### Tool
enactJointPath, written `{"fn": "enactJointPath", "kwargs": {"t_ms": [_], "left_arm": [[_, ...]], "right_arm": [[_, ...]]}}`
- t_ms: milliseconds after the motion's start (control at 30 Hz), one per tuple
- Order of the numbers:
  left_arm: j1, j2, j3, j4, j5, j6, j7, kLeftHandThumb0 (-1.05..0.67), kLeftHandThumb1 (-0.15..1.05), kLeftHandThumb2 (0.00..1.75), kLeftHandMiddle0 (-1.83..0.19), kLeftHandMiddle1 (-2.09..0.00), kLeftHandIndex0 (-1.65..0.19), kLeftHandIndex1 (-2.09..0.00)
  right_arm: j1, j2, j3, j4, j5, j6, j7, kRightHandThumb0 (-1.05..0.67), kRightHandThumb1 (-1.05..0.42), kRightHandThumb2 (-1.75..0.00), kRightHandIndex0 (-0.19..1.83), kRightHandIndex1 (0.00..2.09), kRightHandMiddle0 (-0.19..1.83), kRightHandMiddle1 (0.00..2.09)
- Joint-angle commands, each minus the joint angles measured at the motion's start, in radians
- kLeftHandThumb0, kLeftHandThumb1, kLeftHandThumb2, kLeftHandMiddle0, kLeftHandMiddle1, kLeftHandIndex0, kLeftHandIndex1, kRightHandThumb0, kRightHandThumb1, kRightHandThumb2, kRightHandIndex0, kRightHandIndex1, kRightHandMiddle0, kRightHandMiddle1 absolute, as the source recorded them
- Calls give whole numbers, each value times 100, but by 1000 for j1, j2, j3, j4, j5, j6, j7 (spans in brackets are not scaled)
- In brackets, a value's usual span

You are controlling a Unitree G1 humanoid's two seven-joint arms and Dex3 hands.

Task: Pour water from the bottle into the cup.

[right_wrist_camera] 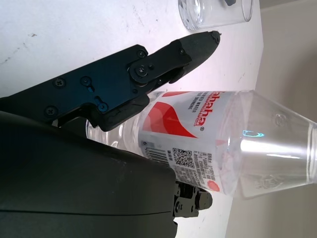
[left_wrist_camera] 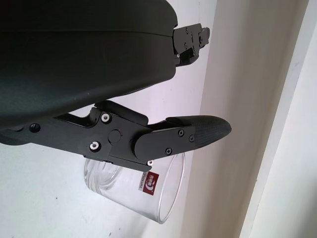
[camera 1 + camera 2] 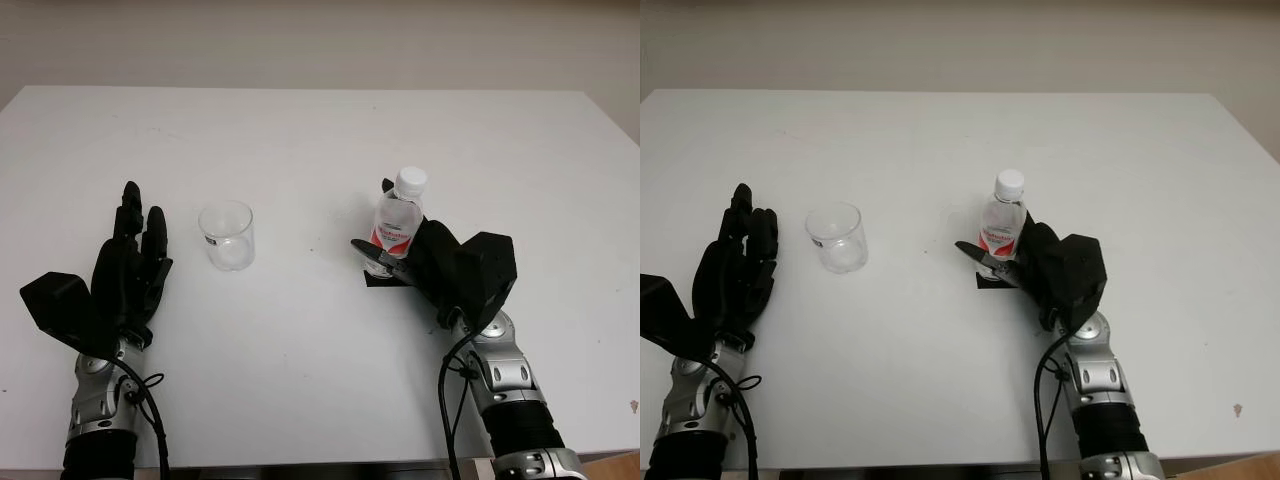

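Opening around the bottle (image 3: pixel 396 226), your right hand (image 3: pixel 440 262) has its fingers spread about the lower body while the bottle stands upright on the table (image 3: pixel 320 150), white cap on. I judge this the release step; next you need to draw the hand back from the bottle; the cup (image 3: pixel 227 235) sits well apart beside your open left hand (image 3: pixel 130 265). The right wrist view shows the red label against the palm, and the left wrist view the cup's small red mark
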Motion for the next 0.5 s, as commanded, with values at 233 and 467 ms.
{"fn": "enactJointPath", "kwargs": {"t_ms": [233, 467], "left_arm": [[8, 14, 4, 17, 10, -3, -1, -63, 105, 53, 12, -6, 15, -6], [1, 9, 3, 20, 5, 3, 1, -62, 105, 53, 12, -5, 15, -6]], "right_arm": [[52, -44, -6, 3, -77, -184, -57, -96, -91, -6, -19, 0, -19, 0], [96, -30, -29, -21, -30, -273, -45, -100, -92, -6, -19, 0, -19, 0]]}}
